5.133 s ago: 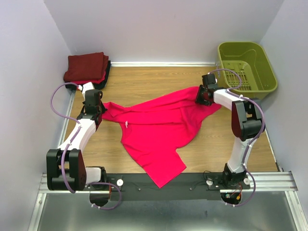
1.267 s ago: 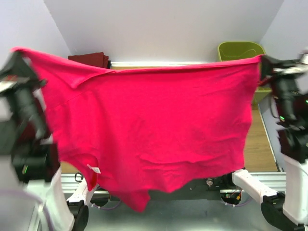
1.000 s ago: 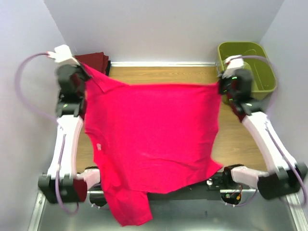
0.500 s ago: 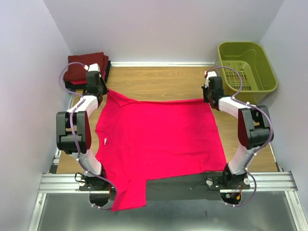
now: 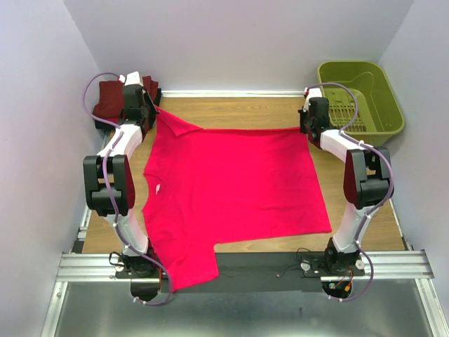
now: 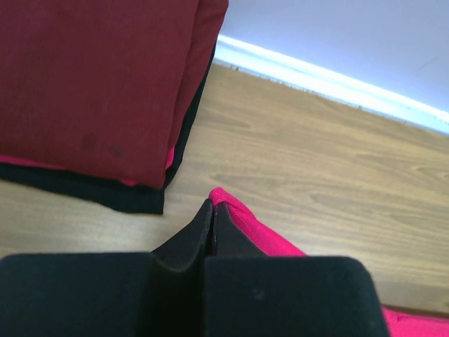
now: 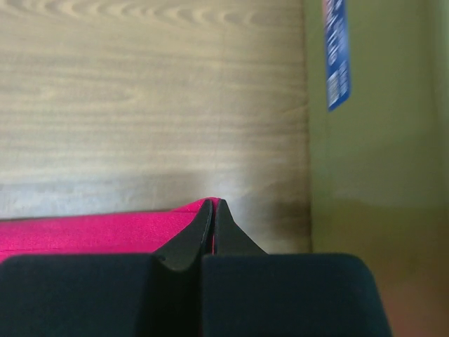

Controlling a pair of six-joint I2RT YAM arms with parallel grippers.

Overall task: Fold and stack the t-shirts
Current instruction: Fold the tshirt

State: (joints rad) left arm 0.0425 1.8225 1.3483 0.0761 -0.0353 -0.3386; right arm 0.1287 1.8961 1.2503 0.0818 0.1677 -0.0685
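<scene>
pink-red t-shirt (image 5: 238, 182) spread flat, L claw (image 6: 210, 209) & R claw (image 7: 212, 205) clenched on its far corners

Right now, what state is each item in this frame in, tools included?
pink-red t-shirt: spread flat on the table, one end hanging over the near edge.
left tool: shut on the shirt's far left corner.
right tool: shut on the shirt's far right corner.
folded shirts: stacked at far left, maroon on top.
basket: upright at far right.
</scene>
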